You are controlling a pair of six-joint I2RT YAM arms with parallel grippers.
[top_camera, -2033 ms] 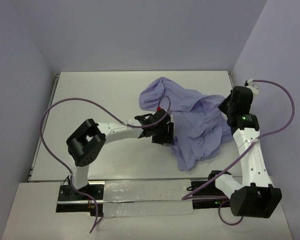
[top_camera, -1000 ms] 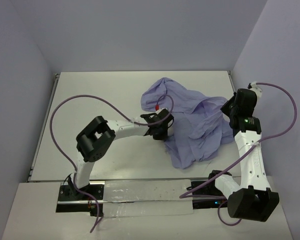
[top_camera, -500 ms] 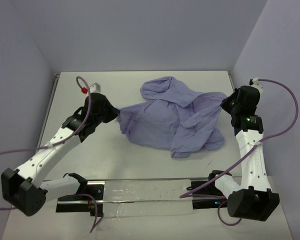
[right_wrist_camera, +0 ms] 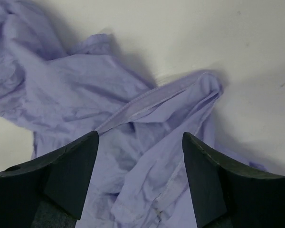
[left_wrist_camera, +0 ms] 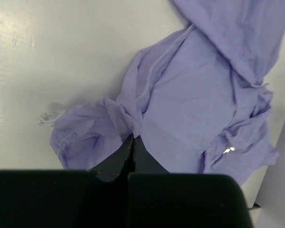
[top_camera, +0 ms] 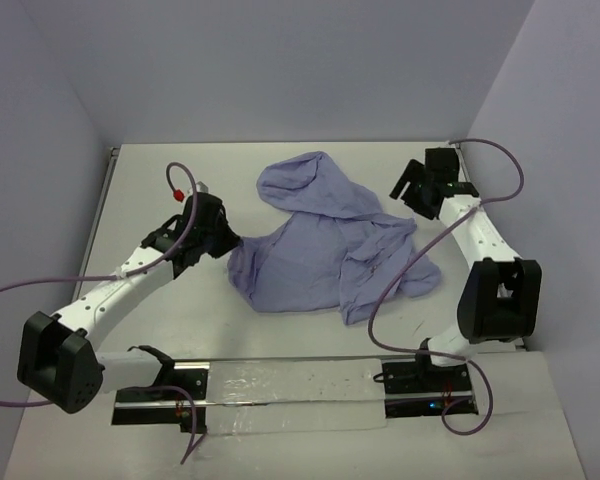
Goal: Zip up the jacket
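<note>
The lavender jacket lies crumpled in the middle of the table, with one lobe reaching toward the back. My left gripper is at its left edge, shut on a fold of the fabric. In the left wrist view the fingertips pinch the jacket, and a small shiny metal piece shows on the cloth further off. My right gripper hangs open over the jacket's right side. In its wrist view the gripper holds nothing, with a seamed edge of the jacket lying below.
The white table is enclosed by pale walls at the left, back and right. A purple cable runs along the left arm. A metal rail spans the near edge between the arm bases.
My left gripper dragged the jacket's edge to the left from the middle. My right gripper has opened, let go of the jacket's right side and swung to the left. The cloth has slumped.
</note>
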